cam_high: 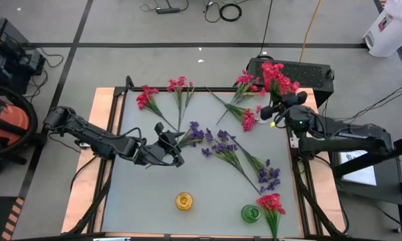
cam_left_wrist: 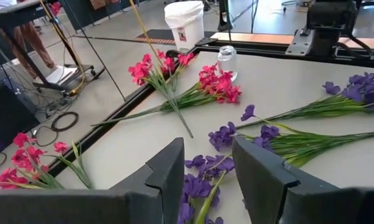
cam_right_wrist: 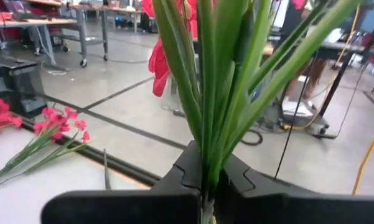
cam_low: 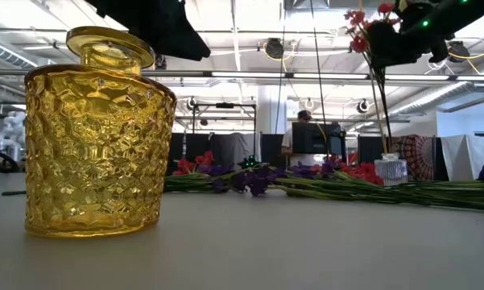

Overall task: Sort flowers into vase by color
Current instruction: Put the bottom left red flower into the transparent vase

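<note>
Yellow vase (cam_low: 97, 133): nearest the low camera, upright on the surface (cam_high: 207, 187); from above (cam_high: 184, 201) it stands at the near edge, to the left of the green vase.
Green vase (cam_high: 251, 213): near edge of the surface, right of the yellow vase, with a red sprig (cam_high: 272, 204) lying at it on the side away from the yellow vase.
Purple sprigs (cam_high: 222, 144): lying flat mid-surface, beyond the yellow vase, stems running different ways.
Pink sprigs (cam_high: 180, 86): lying at the far edge, well apart from the yellow vase; more pink ones (cam_left_wrist: 211, 84) lie near a clear vase.
Clear vase (cam_left_wrist: 227, 62): upright at the far right corner, diagonally across from the yellow vase.
Left hand (cam_high: 176, 140): raised over the surface, beyond and left of the yellow vase, fingers (cam_left_wrist: 168, 171) spread apart above the blossoms of one purple sprig (cam_left_wrist: 205, 180), not clamped on it.
Right hand (cam_high: 275, 111): raised at the far right, well apart from the yellow vase, fingers (cam_right_wrist: 180, 171) closed on a bunch of green stems (cam_right_wrist: 215, 93) with red blossoms (cam_high: 275, 75) on top.
Person (cam_low: 298, 141): standing in the room behind the surface.
</note>
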Available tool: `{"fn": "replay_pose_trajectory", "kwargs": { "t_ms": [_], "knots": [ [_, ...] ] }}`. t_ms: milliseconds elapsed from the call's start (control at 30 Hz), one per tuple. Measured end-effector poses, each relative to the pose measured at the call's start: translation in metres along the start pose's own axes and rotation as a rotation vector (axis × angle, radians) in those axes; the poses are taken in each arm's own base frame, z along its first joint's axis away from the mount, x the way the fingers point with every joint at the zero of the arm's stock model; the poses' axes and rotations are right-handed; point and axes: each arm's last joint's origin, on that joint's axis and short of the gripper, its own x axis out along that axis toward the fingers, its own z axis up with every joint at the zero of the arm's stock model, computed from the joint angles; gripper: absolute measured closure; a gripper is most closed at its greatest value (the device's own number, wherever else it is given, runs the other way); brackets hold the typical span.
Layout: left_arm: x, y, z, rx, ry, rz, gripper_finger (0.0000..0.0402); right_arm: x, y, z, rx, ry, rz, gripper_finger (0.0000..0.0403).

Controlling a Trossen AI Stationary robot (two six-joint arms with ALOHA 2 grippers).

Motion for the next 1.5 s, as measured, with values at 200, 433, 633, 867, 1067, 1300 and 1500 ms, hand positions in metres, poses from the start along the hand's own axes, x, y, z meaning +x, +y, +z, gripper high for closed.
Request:
{"fn": "replay_pose_trajectory", "kwargs": {
  "t_ms": [200, 433, 633, 867, 1067, 1300, 1500],
  "knots": [
    [0.000, 0.000, 0.000, -0.026, -0.001, 0.000, 0.0258, 0.006, -0.006, -0.005, 0.007, 0.047, -0.030, 0.0399],
    [0.000, 0.000, 0.000, -0.027, -0.002, -0.003, 0.0258, 0.009, -0.009, -0.005, 0.010, 0.049, -0.063, 0.0399],
    [0.000, -0.001, 0.001, -0.033, -0.006, -0.006, 0.0258, 0.010, -0.009, -0.004, 0.025, 0.052, -0.043, 0.0399],
    [0.000, -0.001, 0.001, -0.038, -0.010, -0.009, 0.0258, 0.013, -0.011, -0.003, 0.042, 0.045, -0.051, 0.0399],
    [0.000, -0.001, 0.002, -0.044, -0.016, -0.011, 0.0258, 0.016, -0.013, -0.001, 0.053, 0.031, -0.071, 0.0399],
    [0.000, -0.001, 0.002, -0.045, -0.016, -0.011, 0.0258, 0.022, -0.010, -0.003, 0.049, 0.056, -0.044, 0.0399],
    [0.000, -0.001, 0.002, -0.045, -0.016, -0.011, 0.0258, 0.031, -0.002, -0.010, 0.000, 0.099, -0.052, 0.0398]
  ]
}}
